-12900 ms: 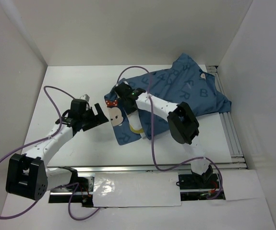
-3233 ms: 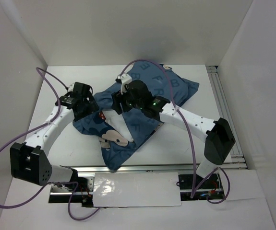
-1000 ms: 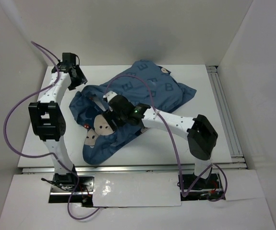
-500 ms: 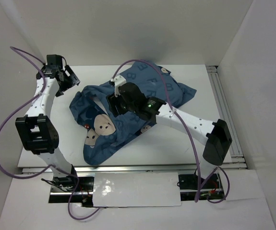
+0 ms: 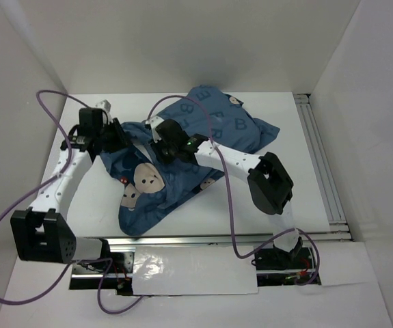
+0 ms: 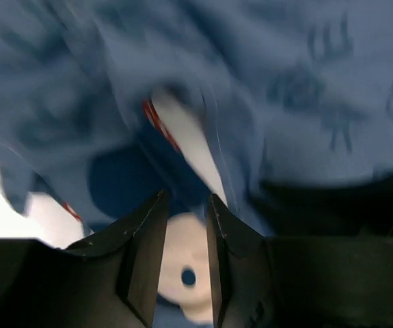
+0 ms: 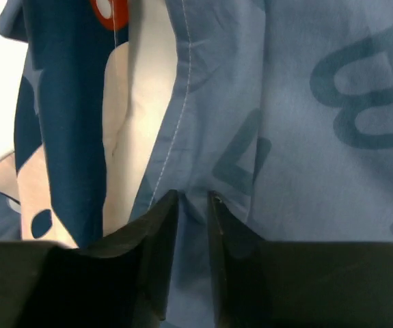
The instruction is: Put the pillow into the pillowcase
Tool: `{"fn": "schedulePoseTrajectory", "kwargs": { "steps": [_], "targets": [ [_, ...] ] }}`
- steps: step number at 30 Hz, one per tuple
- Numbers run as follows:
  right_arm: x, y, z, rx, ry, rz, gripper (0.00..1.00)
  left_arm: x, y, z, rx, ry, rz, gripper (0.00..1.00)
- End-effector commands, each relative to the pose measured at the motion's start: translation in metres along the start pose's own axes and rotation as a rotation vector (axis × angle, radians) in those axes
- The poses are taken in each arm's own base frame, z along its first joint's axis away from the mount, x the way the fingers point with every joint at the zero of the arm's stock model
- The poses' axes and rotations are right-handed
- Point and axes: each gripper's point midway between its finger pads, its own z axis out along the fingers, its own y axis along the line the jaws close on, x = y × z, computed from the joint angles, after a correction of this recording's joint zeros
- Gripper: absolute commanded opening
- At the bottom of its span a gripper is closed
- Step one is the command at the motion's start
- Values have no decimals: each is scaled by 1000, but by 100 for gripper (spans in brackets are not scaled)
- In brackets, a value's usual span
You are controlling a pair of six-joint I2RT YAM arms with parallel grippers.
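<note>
The blue pillowcase (image 5: pixel 234 130) lies crumpled across the table from the near left to the far right, with a cartoon mouse face (image 5: pixel 146 179) turned up. The pillow is hidden. My right gripper (image 5: pixel 160 140) presses down on the middle of the pillowcase; in the right wrist view it (image 7: pixel 193 195) is closing on a small fold of the blue cloth (image 7: pixel 333 137). My left gripper (image 5: pixel 117 137) hangs at the cloth's far left edge. In the left wrist view its jaws (image 6: pixel 186 197) stand narrowly apart over the blurred pillowcase (image 6: pixel 305 82), clamping nothing.
White walls close in the table at the left, back and right. A metal rail (image 5: pixel 322 171) runs along the right side and another (image 5: pixel 203 239) along the front edge. Purple cables (image 5: pixel 230 205) loop over both arms.
The left arm has swung from the far left corner back to the pillowcase's left edge, its jaws narrowing. The right gripper has shifted left and is closing on the cloth.
</note>
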Motion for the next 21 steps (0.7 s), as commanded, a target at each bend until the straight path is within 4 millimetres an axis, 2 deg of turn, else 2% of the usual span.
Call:
{"fn": "schedulePoseTrajectory", "kwargs": {
  "steps": [1, 2, 3, 4, 5, 6, 8, 9, 10, 11, 12, 15, 18, 21],
  "targets": [
    [-31, 4, -10, -50, -74, 9, 12, 30, -39, 8, 241, 26, 96, 40],
    [-31, 4, -10, -50, -74, 9, 12, 31, -46, 8, 258, 24, 111, 40],
    [-40, 5, -22, -52, -95, 8, 2, 38, -45, 11, 244, 34, 116, 39],
    [-46, 5, -29, -54, -112, 8, 0, 49, -40, 21, 218, 68, 115, 36],
    [-50, 6, -33, -56, -130, 20, 0, 58, -40, 28, 200, 85, 114, 33],
    [-62, 7, -49, -60, -168, 19, 0, 64, -39, 35, 191, 99, 119, 31],
    [-62, 11, -59, -81, -176, 17, 0, 77, -37, 50, 173, 143, 110, 23],
    [-71, 17, -71, -112, -200, 13, 0, 79, -36, 55, 169, 150, 109, 21],
    [-66, 16, -73, -111, -188, 14, 0, 80, -36, 59, 159, 151, 105, 20],
    [-61, 18, -72, -124, -176, 13, 0, 82, -32, 63, 137, 153, 103, 13],
    [-57, 19, -75, -132, -162, 13, 0, 84, -19, 70, 63, 162, 78, 11],
    [-52, 19, -82, -132, -152, 24, 0, 87, -11, 72, 22, 174, 76, 11],
    [-54, 24, -88, -163, -167, 8, 0, 86, -17, 75, 51, 171, 64, 11],
    [-63, 36, -105, -245, -176, 2, 0, 85, -25, 81, 80, 150, 53, 10]
  ]
}}
